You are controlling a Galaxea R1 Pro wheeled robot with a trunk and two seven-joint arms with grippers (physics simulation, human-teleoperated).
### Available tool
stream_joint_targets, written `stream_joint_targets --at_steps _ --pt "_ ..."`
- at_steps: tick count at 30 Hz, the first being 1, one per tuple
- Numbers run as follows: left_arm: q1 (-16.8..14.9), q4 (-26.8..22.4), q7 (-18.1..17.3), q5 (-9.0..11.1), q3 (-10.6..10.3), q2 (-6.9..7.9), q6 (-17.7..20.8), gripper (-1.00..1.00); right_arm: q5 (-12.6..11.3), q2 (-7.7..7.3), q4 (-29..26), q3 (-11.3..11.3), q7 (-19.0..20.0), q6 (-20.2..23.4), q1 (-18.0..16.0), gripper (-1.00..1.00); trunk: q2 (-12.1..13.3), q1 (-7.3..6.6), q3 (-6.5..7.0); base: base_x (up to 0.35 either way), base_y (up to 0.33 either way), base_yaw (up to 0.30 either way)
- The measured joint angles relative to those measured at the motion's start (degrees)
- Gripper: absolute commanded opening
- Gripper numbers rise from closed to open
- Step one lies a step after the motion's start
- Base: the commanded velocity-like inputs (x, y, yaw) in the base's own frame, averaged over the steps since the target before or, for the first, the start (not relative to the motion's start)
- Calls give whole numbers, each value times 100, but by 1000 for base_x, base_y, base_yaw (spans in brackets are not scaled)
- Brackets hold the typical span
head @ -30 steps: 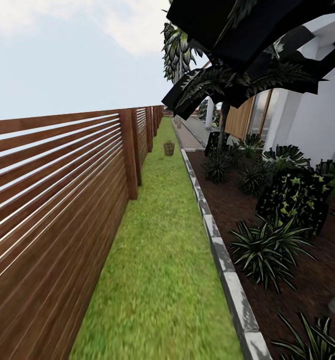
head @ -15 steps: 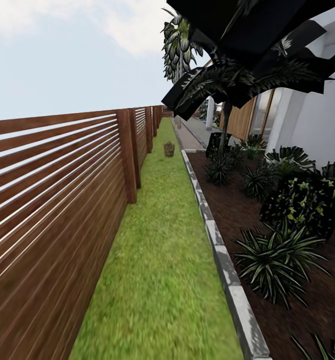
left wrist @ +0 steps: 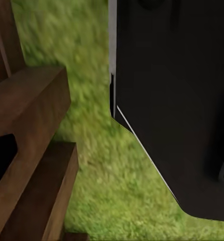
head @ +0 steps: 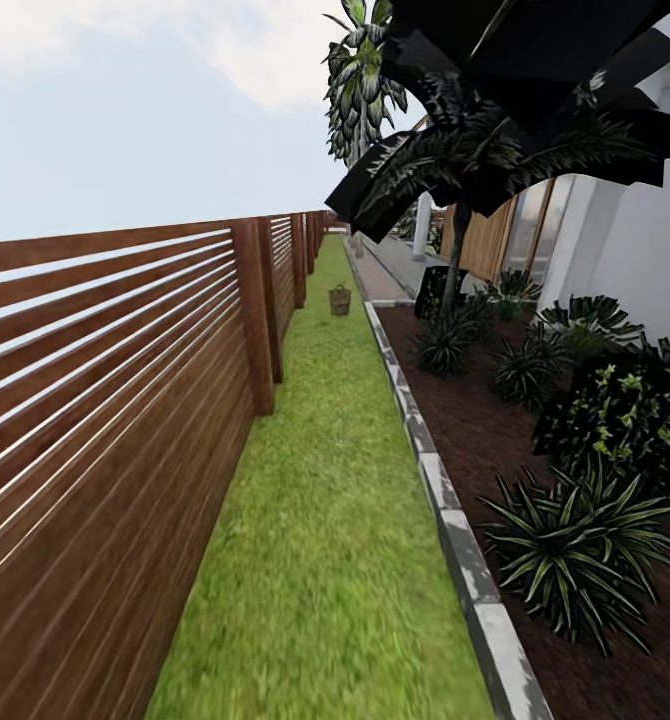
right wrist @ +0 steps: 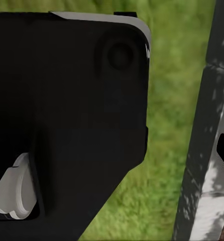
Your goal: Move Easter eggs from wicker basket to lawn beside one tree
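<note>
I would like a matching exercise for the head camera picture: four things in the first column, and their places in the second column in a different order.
Things:
1. wicker basket
2. wooden fence
3. stone kerb
4. spiky plants

Places:
A. along the left side of the lawn
B. in the dark soil bed at the right
C. far ahead on the grass
D. between the grass and the soil bed

Pairs: 1-C, 2-A, 3-D, 4-B

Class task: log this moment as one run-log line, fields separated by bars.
phase: in transit | wicker basket: far ahead on lawn | fence: left of lawn | stone kerb: right of lawn | eggs: too far to tell
</note>
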Motion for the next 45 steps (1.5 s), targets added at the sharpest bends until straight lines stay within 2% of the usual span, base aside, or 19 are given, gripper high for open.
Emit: stream_joint_targets --at_steps 20,45 --pt "0 0 0 -1 0 1 0 100 2 0 -1 0 0 0 0 100 0 0 0 323 72 0" --pt "0 1 -3 4 6 -1 1 100 3 0 -1 0 0 0 0 100 0 0 0 323 2 0"
